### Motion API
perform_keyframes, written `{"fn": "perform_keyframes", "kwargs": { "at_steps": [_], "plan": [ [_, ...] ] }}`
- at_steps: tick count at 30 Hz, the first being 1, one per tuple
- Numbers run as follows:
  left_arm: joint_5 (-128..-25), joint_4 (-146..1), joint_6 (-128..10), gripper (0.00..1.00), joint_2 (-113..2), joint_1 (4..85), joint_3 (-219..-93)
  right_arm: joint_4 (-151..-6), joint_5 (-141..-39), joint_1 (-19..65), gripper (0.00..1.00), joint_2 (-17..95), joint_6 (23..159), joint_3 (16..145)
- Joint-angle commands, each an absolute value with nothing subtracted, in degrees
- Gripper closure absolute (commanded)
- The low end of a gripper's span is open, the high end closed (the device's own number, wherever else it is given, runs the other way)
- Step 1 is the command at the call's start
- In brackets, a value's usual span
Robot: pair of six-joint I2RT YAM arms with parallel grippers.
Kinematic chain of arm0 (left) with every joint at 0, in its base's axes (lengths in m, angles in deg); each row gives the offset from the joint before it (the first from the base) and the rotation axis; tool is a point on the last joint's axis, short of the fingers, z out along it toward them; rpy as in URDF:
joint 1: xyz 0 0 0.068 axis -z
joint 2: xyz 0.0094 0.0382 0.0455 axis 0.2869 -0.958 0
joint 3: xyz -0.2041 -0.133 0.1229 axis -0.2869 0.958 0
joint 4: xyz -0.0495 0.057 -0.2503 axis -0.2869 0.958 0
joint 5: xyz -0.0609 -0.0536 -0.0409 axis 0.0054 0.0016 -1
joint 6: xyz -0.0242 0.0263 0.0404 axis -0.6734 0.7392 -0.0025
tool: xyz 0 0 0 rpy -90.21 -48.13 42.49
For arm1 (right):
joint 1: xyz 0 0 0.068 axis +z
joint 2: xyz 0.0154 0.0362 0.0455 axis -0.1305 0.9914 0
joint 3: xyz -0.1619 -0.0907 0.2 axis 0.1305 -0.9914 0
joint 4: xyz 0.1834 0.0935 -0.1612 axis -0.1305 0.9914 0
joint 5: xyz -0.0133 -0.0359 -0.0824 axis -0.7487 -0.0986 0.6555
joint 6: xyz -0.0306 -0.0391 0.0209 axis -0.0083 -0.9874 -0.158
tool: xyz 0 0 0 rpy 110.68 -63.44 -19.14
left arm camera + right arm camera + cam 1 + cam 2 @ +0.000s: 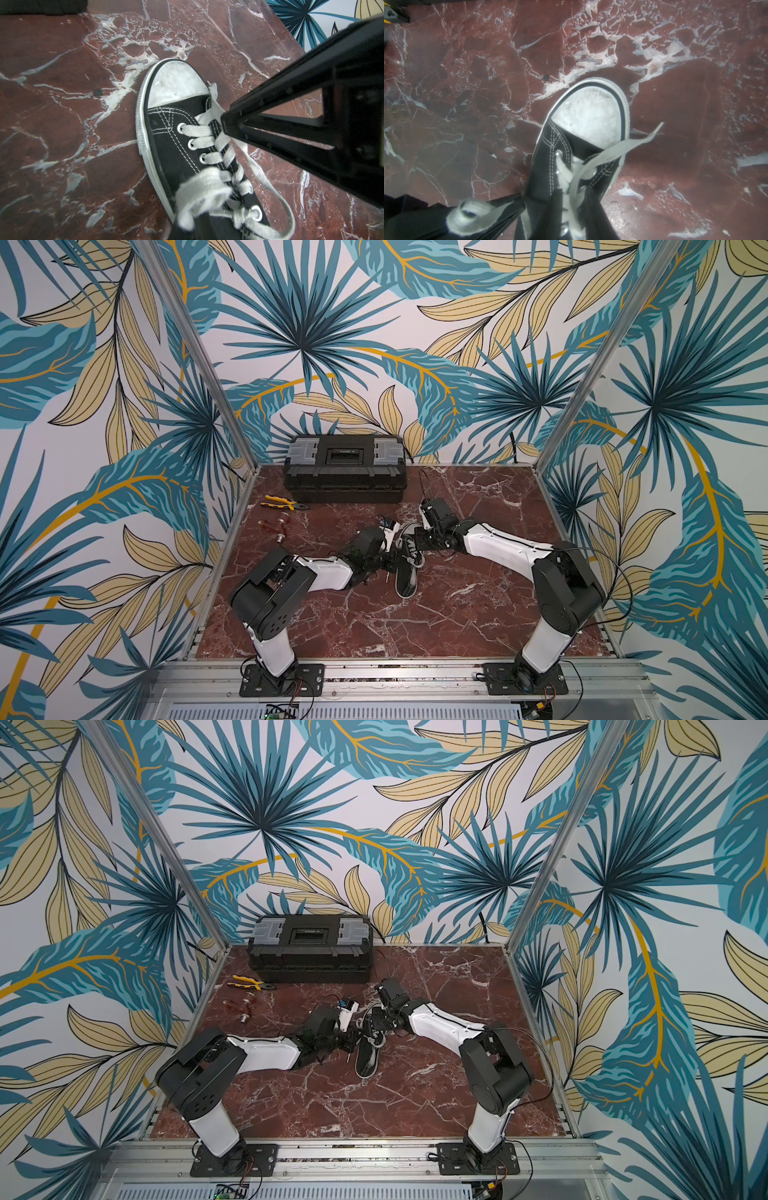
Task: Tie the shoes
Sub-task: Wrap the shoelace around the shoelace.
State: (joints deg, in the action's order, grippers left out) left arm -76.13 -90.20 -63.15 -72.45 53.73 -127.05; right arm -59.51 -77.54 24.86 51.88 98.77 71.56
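Plainly the shoe (406, 578) lies in the middle of the table (457, 614), light and soft-sided. Its flat laces (207, 133) look limp and slippery, so we would pinch a loop flat. The left fingers (384, 563) are closed; the right fingers (424, 540) we cannot tell.

A single black canvas low-top sneaker (406, 578) is seen standing on its sole near the middle of the red marble table (478, 614). White stitching, metal eyelets, a white sole edge and a scuffed white toe cap (176, 83) are shown in the wrist views. Flat white laces (204, 133) are threaded crosswise through the eyelets, while their free lengths are left loose: one lace end (652, 133) is laid past the toe cap over the table, and a lace loop (203, 191) is raised above the upper eyelets, blurred.
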Motion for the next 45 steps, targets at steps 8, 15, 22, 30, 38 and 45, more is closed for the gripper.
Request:
{"fn": "perform_keyframes", "kwargs": {
  "at_steps": [8,15,22,30,38,45],
  "plan": [
    [-76.6,-90.0,-62.5,1.0,-71.8,53.6,-128.2,-58.2,-76.7,25.1,0.94,52.2,98.4,72.2],
    [-76.6,-90.2,-62.5,1.0,-71.7,53.5,-127.8,-58.4,-73.0,25.1,0.95,48.2,95.9,72.4],
    [-76.6,-91.1,-63.2,1.0,-71.9,53.6,-127.3,-63.3,-77.4,25.1,0.94,48.4,95.4,73.3],
    [-76.5,-95.2,-66.6,1.0,-72.5,53.6,-125.6,-70.5,-91.6,25.2,0.94,52.6,97.7,76.1],
    [-75.5,-97.0,-68.2,1.0,-72.4,53.6,-124.0,-69.0,-91.3,24.9,0.93,55.4,99.0,76.7],
    [-72.6,-97.9,-69.0,1.0,-70.9,53.6,-121.4,-66.4,-92.2,23.4,0.93,58.4,99.1,79.5]
  ]
}}
